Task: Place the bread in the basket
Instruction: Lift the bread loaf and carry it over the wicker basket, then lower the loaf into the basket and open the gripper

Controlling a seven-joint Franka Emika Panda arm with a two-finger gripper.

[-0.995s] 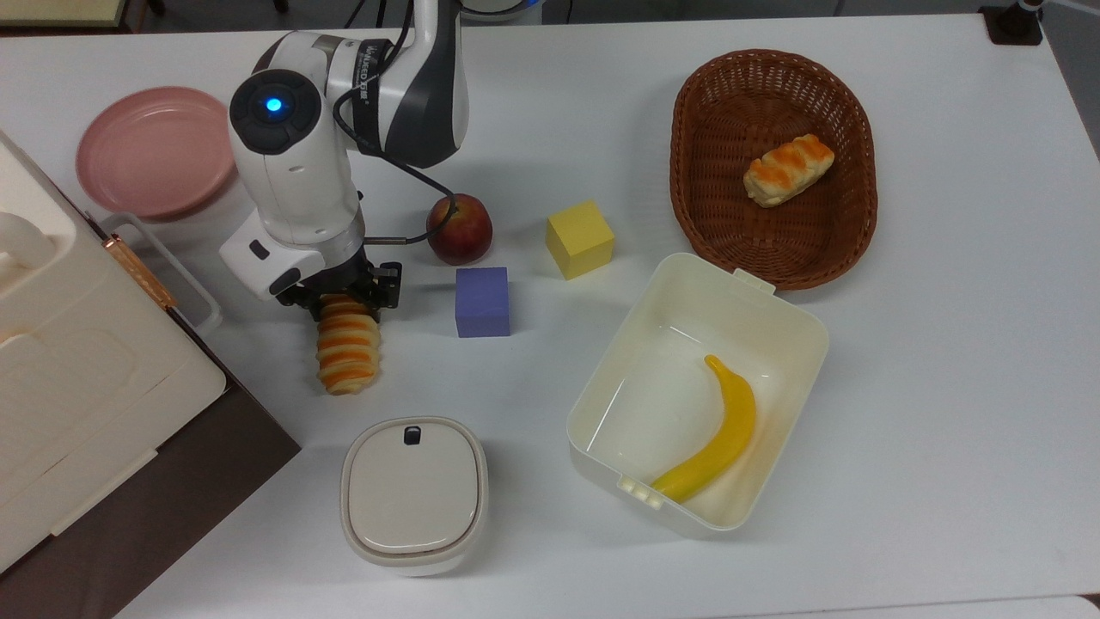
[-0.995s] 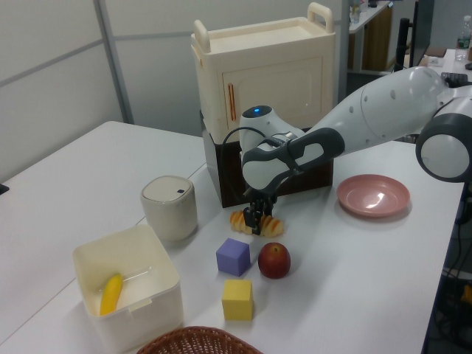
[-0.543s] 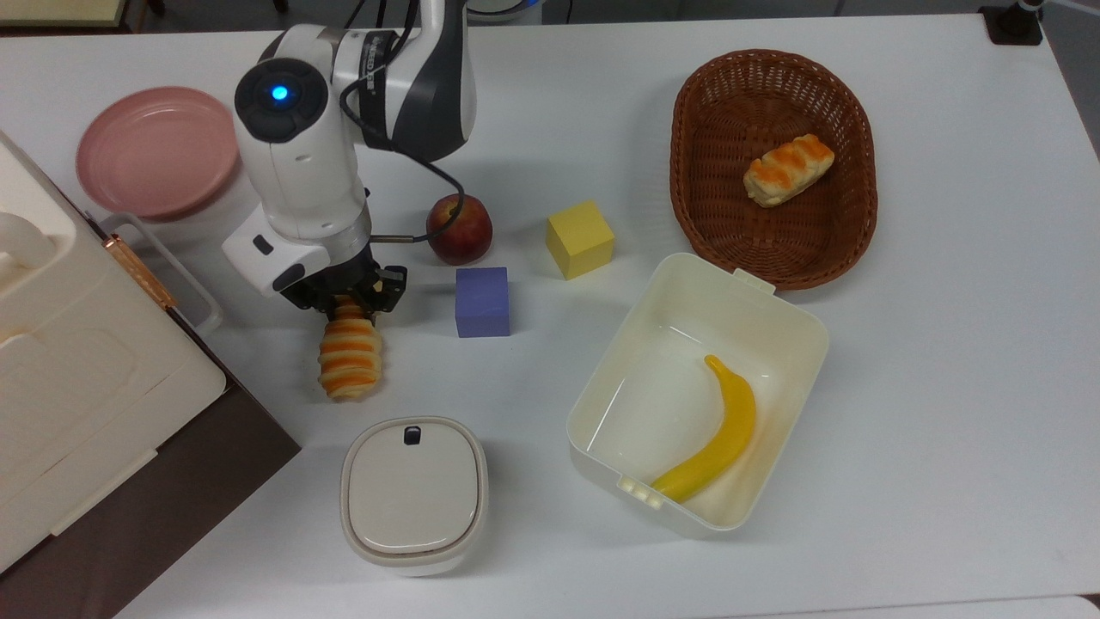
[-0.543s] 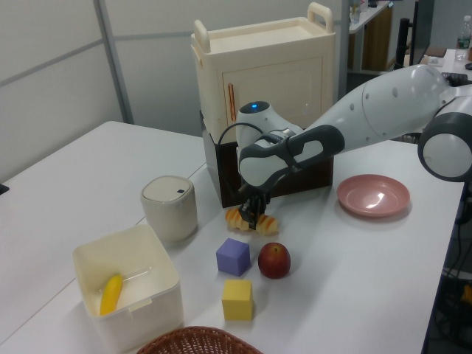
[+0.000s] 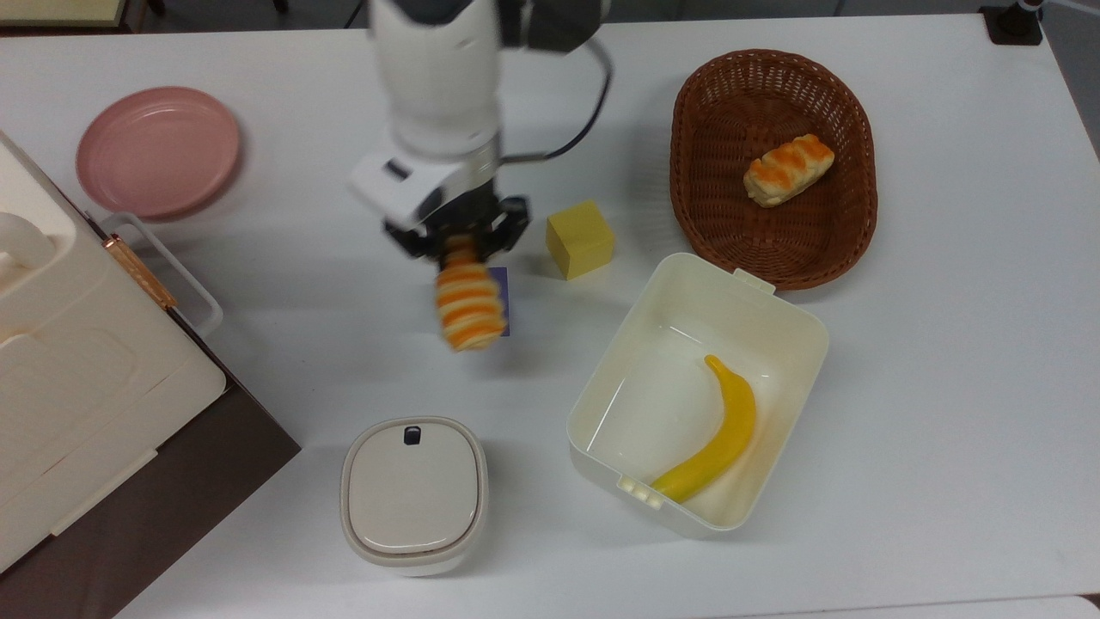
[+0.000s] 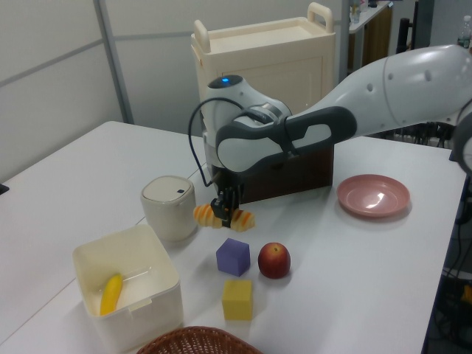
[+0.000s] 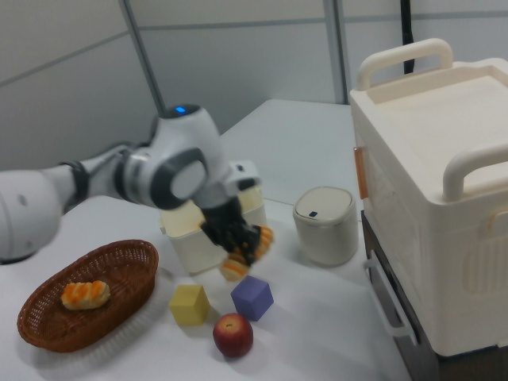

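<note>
White bench (image 5: 928, 413) surface fills the scene, with a large cream cabinet (image 5: 77, 378) at the top view's left and grey partition walls behind in the side views. Largest of the loose things is the cream plastic tub (image 5: 778, 322), in which a banana (image 5: 722, 434) lies. Next to it, toward the top view's upper right, the oval wicker basket (image 5: 687, 146) is seen with a short stubby roll (image 5: 788, 168) already lying inside it.

The end effector (image 5: 455, 241) is closed on the middle of the bread (image 5: 467, 301), which is carried clear of the bench above the purple cube (image 6: 234, 256), its long axis roughly level in the left view. The loaf is blurred in the top view, so its exact tilt is hard to judge. The basket is well apart from it, toward the top view's right.

The carry is judged to be under way. For it to be done well, height should be kept so that the loaf's ends pass over the yellow cube (image 5: 580, 238) and the basket's raised rim, since the grip is near the middle and the loaf sticks out on both sides of the fingers. The tub's near corner should be skirted. The release is best made over the bare part of the basket, beside the roll rather than on it, with the loaf lowered near the weave before the fingers are parted. A pink plate (image 5: 157, 148), a lidded white canister (image 5: 414, 494) and an apple (image 6: 273, 259) are judged to lie off the path.
</note>
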